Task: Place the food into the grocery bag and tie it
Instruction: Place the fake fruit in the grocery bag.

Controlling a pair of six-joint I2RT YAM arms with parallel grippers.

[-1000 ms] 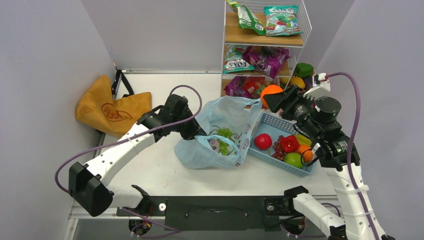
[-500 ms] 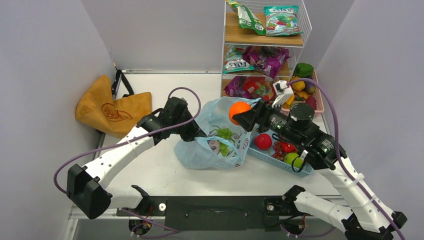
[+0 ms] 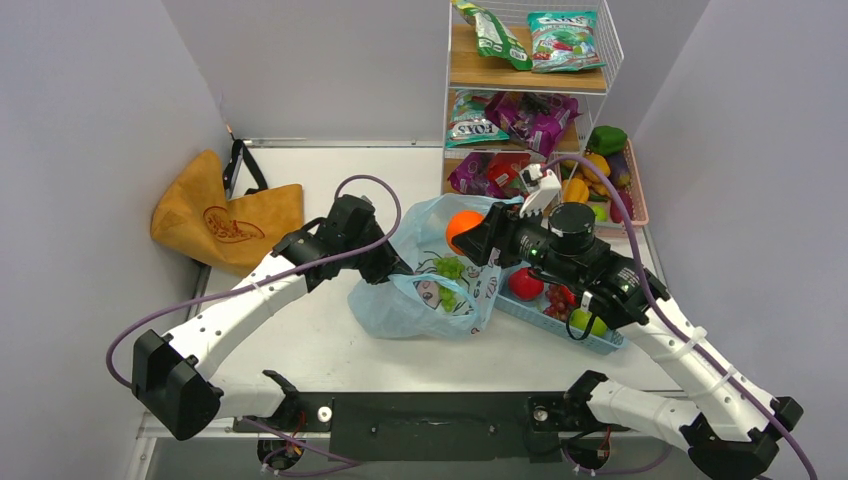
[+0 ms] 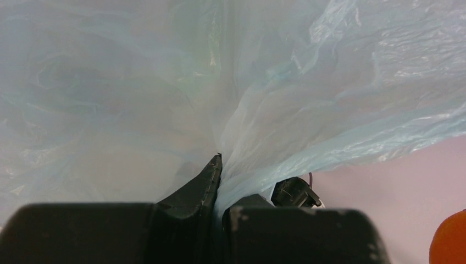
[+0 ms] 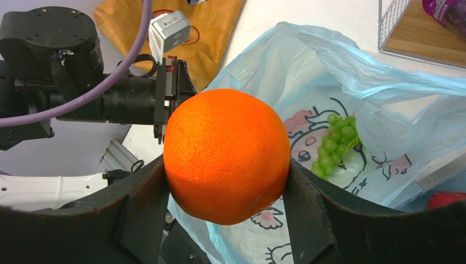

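While the left fingers (image 4: 192, 192) pinch shut on a gathered fold of the light blue grocery bag (image 3: 380, 310), gripping the thin plastic at the left side of its mouth, the right fingers (image 5: 310, 220) hold an orange (image 5: 226, 154) between them, spread wide with one finger pressed to each side of the fruit. The orange hangs over the open mouth of the bag, toward its far right edge; whether it has passed below the rim cannot be told. A bunch of green grapes (image 5: 334, 144) already lies inside the bag, just beside a cartoon print (image 5: 302, 140) that shows through the translucent plastic. The bag sits slumped near the middle of the worktop (image 3: 330, 350), touching the left end of a blue basket (image 3: 545, 322) that holds a red fruit (image 3: 525, 283) and a green fruit (image 3: 582, 319), partly hidden under the right arm. A tan tote (image 3: 225, 215) with black straps lies well apart at the far left. At the back stands a wire rack (image 3: 530, 80) stocked with snack packets (image 3: 562, 40), and a pink basket (image 3: 638, 195) of more produce sits just beside it on the right.
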